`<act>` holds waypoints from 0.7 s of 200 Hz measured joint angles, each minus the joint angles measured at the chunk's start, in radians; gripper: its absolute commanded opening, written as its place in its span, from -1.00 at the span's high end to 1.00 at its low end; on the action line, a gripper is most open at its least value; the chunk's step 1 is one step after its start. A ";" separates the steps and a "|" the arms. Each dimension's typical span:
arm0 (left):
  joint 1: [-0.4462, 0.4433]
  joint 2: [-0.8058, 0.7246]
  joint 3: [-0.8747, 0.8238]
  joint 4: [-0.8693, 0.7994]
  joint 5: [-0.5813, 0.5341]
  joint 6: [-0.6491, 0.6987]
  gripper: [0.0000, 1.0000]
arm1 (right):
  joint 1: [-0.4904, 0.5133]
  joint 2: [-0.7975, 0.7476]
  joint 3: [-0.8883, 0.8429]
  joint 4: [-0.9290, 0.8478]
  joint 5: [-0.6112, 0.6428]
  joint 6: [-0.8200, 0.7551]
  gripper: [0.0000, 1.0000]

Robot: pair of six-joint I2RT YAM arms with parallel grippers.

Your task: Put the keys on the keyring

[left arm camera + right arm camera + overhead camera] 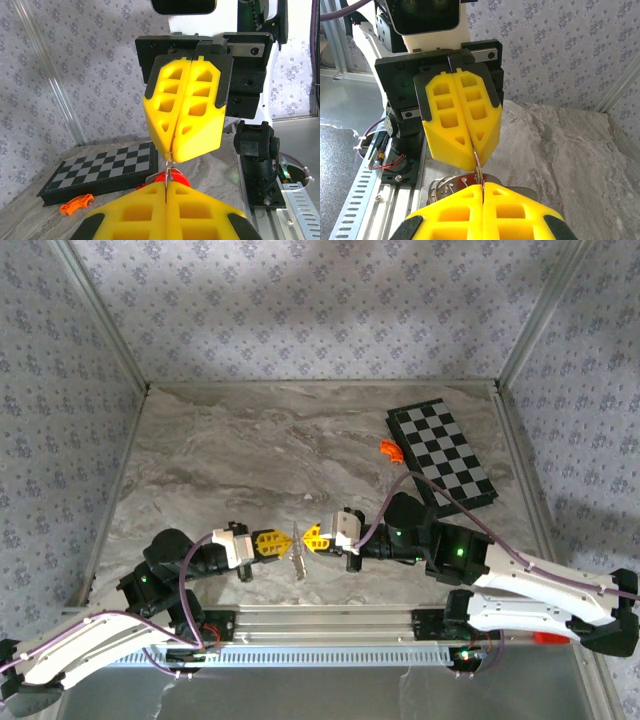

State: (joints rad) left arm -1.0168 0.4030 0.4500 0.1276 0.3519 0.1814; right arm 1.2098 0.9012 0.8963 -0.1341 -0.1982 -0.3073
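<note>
1. Closest to the left wrist lens, the left gripper (165, 194) has its yellow fingers pressed flat together. A thin wire of the keyring (169, 162) rises out of the seam.
2. Facing it tip to tip, the right gripper (173, 150) is likewise closed, and the same wire runs into its seam. Both therefore pinch the keyring, which is held up off the table (250, 460) near its front edge.
3. One of the keys (173, 177) shows its red head just behind the left fingertips. In the top view a small silvery piece hangs below the point where the grippers meet. I cannot tell whether a key blade is also caught in either pinch.
4. The step in hand looks like working a key along the ring's coil while the other gripper steadies it. It would go best with one pinch held fixed and the other moved in a small arc that follows the wire's curve. A straight pull apart could bend the ring or drag it out of the tips, since both grips sit at the very ends of the fingers.
5. Further out, the chessboard (443, 452) and an orange curved piece (390, 449) lie close together at the far right, out of the way.
</note>
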 measured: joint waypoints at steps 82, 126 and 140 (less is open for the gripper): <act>0.000 0.000 0.000 0.000 0.000 0.000 1.00 | 0.000 0.000 -0.002 0.013 -0.008 0.000 1.00; 0.000 0.000 0.000 0.000 0.000 0.000 1.00 | -0.006 -0.007 -0.005 0.011 -0.018 0.004 1.00; 0.000 0.000 0.000 0.000 0.000 0.000 1.00 | -0.006 -0.013 -0.006 0.011 -0.020 0.007 1.00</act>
State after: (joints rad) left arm -1.0168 0.4030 0.4500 0.1276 0.3515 0.1818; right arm 1.2041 0.8879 0.8906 -0.1230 -0.2180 -0.3004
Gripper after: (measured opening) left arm 0.043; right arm 0.052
